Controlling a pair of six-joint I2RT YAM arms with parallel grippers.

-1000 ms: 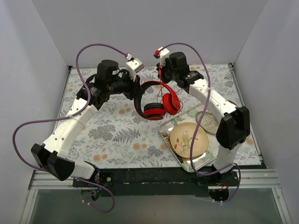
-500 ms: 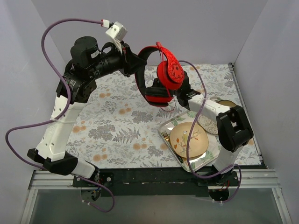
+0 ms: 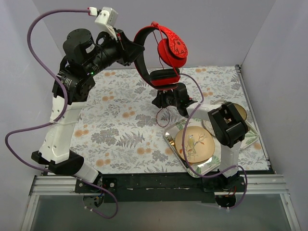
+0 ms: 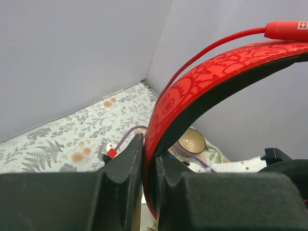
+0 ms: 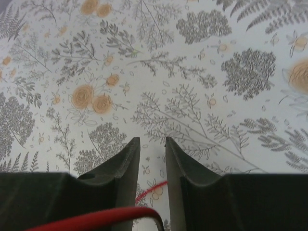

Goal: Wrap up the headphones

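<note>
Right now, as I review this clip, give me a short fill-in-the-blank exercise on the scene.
1. The left hand is shut on the headphones' ____.
2. The headphones are held ____ the table, not resting on it.
3. Their thin red cable runs down to the ____ hand.
Missing words: headband; above; right, meaning the right hand.

Top external looks steeply down from the near side. Both wrist cameras share its floral tablecloth [image 3: 120,130]: left from high up, right from close above.
</note>
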